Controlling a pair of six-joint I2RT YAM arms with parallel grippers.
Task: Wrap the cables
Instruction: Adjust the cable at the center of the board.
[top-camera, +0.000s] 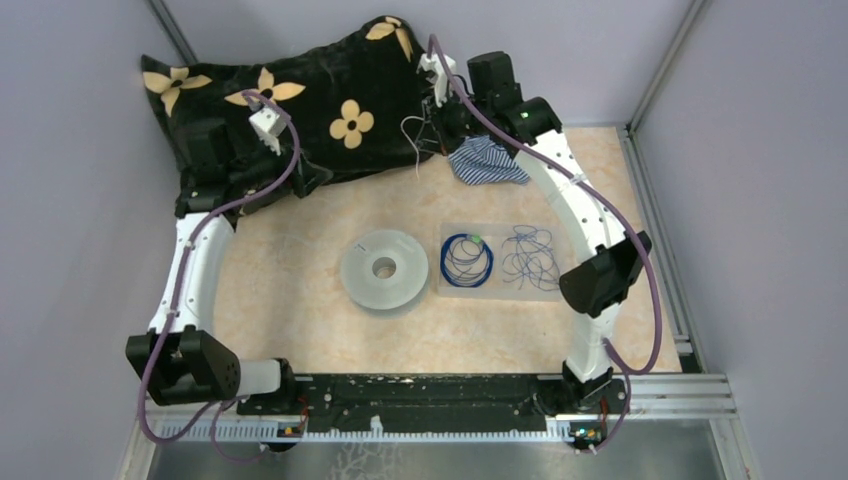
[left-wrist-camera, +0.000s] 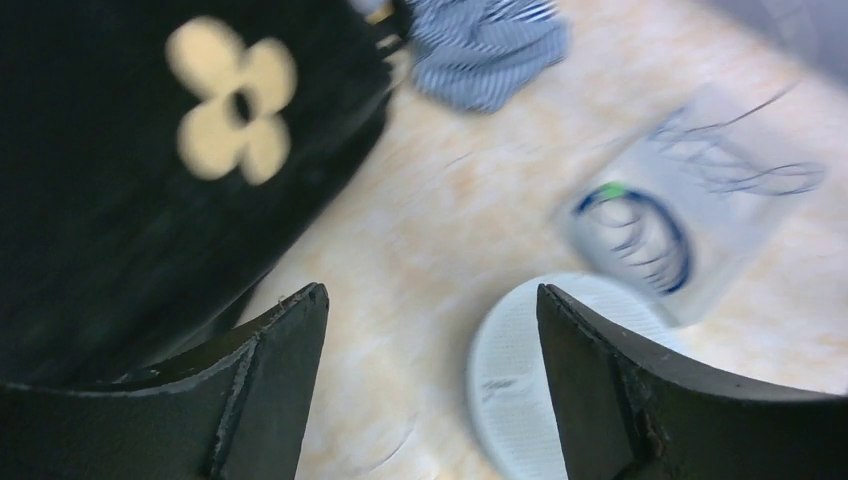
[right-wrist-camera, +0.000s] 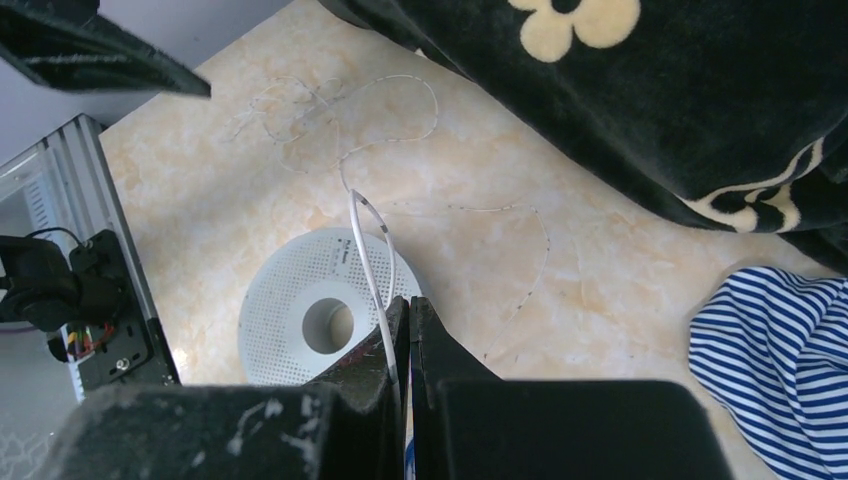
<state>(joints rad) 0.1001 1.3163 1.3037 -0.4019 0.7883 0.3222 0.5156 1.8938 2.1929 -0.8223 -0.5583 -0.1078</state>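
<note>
1. Top external view: a dark blue coil (top-camera: 466, 260), ring-shaped with a green bit on its upper edge, lies right of centre on a clear sheet (top-camera: 497, 291). A loose blue tangle (top-camera: 530, 260) lies just beside it to the right, on the same sheet.
2. A pale spool (top-camera: 384, 270) lies just left of that sheet.
3. Right wrist view: the right gripper (right-wrist-camera: 408, 303) is clamped on a thin whitish wire (right-wrist-camera: 366, 245). The wire runs up across the spool and ends in faint scribbly loops at upper centre.
4. Left wrist view, blurred: the left gripper (left-wrist-camera: 430, 300) has its 2 jaws spread wide with nothing between them, beside the black flowered cloth (left-wrist-camera: 120, 220).
</note>
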